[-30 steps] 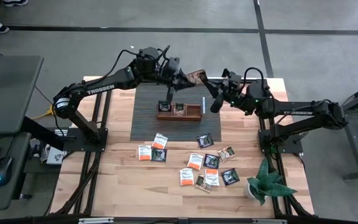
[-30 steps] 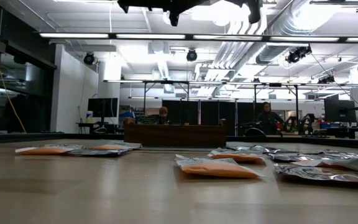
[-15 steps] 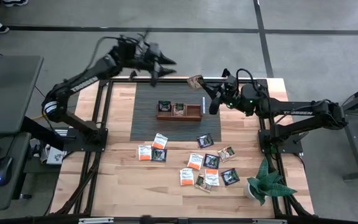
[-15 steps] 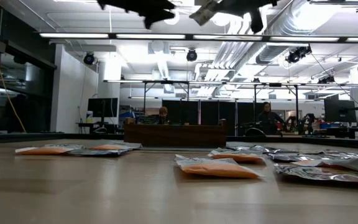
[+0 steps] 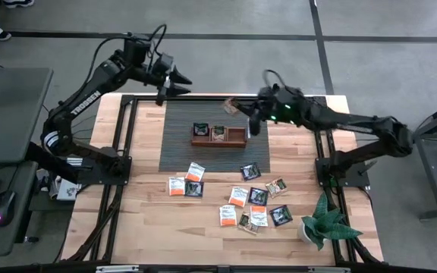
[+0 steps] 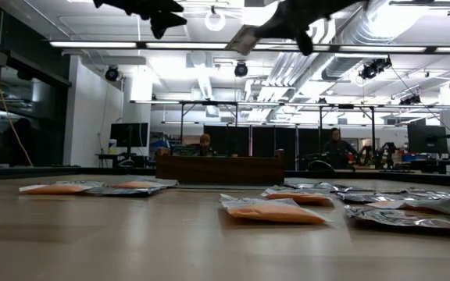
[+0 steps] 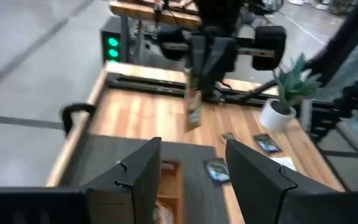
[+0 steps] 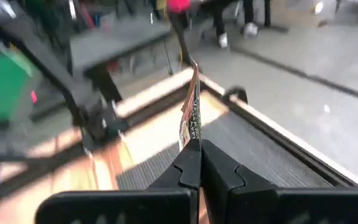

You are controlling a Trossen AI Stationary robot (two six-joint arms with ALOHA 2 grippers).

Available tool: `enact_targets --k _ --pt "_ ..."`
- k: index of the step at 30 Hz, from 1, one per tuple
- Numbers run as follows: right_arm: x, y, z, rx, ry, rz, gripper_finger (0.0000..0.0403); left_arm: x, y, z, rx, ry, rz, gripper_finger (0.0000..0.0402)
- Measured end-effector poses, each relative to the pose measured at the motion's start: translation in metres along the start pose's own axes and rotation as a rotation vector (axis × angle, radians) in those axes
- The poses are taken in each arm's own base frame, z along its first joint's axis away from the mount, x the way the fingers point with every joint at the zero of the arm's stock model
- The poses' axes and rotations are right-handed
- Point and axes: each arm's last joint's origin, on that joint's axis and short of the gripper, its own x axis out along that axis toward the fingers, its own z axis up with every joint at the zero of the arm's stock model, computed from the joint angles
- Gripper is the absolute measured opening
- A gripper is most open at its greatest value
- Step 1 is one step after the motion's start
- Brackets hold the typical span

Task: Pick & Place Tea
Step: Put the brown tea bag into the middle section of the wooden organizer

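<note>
A brownish tea sachet (image 5: 232,105) hangs in the air over the far edge of the dark mat (image 5: 177,152), with my right gripper (image 5: 243,111) shut on it. My left gripper (image 5: 176,82) stands open and holds nothing, high above the table's far left corner; its wrist view looks between its fingers (image 7: 191,165) at the held sachet (image 7: 193,111). The brown wooden tray (image 5: 237,141) rests on the mat, with a dark sachet (image 5: 201,129) and another (image 5: 218,131) in its compartments. Several more sachets (image 5: 238,196) lie flat on the near half of the table. My right gripper pinches the sachet between its two fingers at the edge nearest the gripper (image 8: 191,138). The fingers come about level from the table's right. The sachet sticks out beyond the fingertips edge-on (image 8: 192,106), lifted clear of mat and tray.
A small potted plant (image 5: 321,220) stands at the near right corner. Bare wood lies at the near left (image 5: 127,220). In the low view the tray (image 6: 221,168) stands beyond the flat sachets (image 6: 272,211), and people sit in the room behind.
My left gripper has opened, let go of the sachet that both grippers held, and swung away toward the table's far left corner. My right gripper has kept the sachet and carried it a little toward the table's left, clear of the tray.
</note>
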Motion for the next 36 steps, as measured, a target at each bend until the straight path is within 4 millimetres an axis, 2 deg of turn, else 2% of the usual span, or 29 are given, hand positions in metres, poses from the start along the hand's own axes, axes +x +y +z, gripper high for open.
enact_targets --k 6,11,17,24,36 --pt "0.050 -0.009 0.012 -0.088 0.335 -0.027 0.0000 0.005 -0.002 -0.025 -0.058 0.041 -0.039 0.0176" --pt "0.087 -0.015 0.012 -0.107 0.437 -0.008 0.0000 0.009 -0.006 -0.057 -0.119 0.083 -0.070 0.0176" --pt "0.121 -0.020 -0.011 -0.120 0.571 0.020 0.0000 0.016 -0.012 -0.101 -0.212 0.078 -0.130 0.0176" --pt "0.132 -0.023 -0.040 -0.149 0.653 -0.009 0.0000 0.017 -0.019 -0.130 -0.303 0.041 -0.165 0.0176" --pt "0.140 -0.031 -0.062 -0.144 0.625 -0.033 0.0000 0.016 -0.022 -0.135 -0.302 0.041 -0.174 0.0176"
